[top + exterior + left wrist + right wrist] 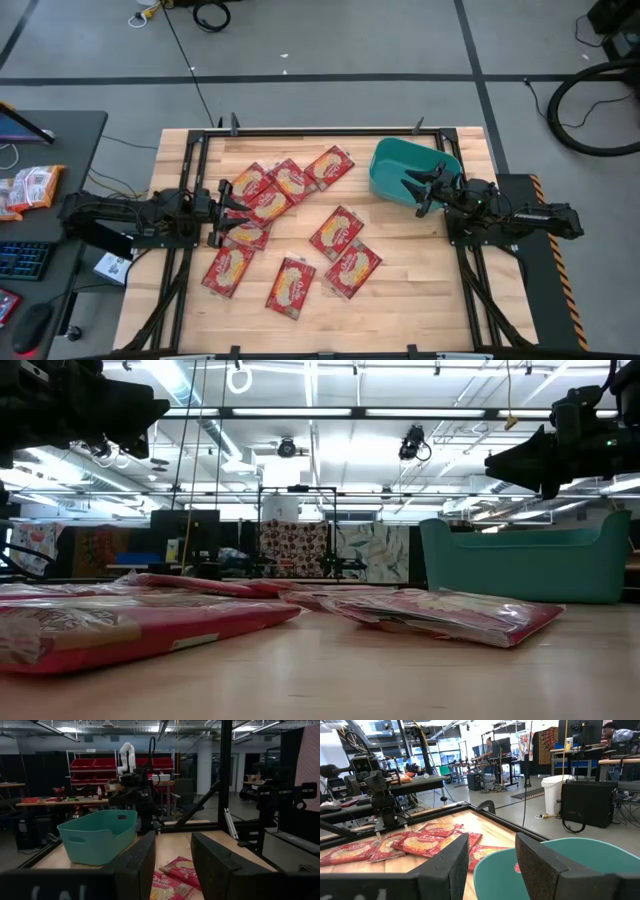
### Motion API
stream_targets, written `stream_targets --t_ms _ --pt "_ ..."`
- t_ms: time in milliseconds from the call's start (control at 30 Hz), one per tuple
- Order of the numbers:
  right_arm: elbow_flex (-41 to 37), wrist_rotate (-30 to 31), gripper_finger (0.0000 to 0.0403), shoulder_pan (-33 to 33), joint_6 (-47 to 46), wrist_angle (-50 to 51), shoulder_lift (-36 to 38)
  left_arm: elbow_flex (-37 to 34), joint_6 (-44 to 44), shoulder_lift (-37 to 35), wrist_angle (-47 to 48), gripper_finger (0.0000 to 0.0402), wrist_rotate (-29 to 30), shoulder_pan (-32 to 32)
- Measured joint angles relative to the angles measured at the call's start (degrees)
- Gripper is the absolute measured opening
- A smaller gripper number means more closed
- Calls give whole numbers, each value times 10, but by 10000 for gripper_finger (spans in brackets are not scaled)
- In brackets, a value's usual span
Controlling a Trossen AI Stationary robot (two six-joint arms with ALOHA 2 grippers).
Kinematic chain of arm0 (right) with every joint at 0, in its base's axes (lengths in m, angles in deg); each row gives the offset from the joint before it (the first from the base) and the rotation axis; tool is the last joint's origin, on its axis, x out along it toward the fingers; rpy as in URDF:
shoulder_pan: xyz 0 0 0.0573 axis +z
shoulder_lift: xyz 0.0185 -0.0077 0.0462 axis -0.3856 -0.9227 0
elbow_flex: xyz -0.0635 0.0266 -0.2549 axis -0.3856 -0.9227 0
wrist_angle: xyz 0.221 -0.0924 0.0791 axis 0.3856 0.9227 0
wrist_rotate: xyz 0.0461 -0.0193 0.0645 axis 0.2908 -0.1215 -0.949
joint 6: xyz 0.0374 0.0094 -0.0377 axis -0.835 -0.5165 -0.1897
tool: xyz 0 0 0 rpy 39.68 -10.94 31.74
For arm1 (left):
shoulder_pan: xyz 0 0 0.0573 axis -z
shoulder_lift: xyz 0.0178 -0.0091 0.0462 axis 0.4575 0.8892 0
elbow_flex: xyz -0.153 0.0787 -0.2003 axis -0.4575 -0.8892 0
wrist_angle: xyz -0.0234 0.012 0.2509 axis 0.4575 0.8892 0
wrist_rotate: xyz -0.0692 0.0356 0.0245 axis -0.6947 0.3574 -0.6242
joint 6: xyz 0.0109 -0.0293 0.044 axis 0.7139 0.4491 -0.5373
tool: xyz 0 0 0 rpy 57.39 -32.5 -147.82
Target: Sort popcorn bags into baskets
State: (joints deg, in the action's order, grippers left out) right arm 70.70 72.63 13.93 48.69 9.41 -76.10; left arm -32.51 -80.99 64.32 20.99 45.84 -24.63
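Under strip lights in a workshop full of racks and cables, the wooden bench [400, 290] carries about ten red popcorn bags [336, 232] spread flat across its middle and left, several overlapping near the left arm. The teal basket [390, 165] sits near the far right corner, and from the high view nothing shows inside it, so I'd judge no bag is in yet. The right claw [422, 190] hangs over the basket's near edge, fingers [540, 865] partly open and empty, touching nothing. The left claw [226, 212] hovers above the overlapping bags, also parted and holding nothing. Next, it seems, one claw must drop onto a bag's edge and pinch it cleanly without dragging its neighbours.
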Motion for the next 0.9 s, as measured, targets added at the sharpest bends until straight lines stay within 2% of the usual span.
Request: stream_targets --t_ms 267,367,567,633,800,900 --pt "0 0 166 0 0 0 0 0 0 0 0 130 0 0" --pt "0 8 166 0 28 -3 0 0 0 0 -1 130 0 0" --pt "0 17 166 -1 59 -10 0 0 -1 0 -63 130 2 0" --pt "0 17 166 -1 44 -18 0 0 -1 0 -80 130 2 0" --pt "0 14 166 -1 -64 -54 0 0 0 0 -102 130 5 0" --pt "0 6 166 0 -59 -79 0 0 3 0 -113 130 6 0"
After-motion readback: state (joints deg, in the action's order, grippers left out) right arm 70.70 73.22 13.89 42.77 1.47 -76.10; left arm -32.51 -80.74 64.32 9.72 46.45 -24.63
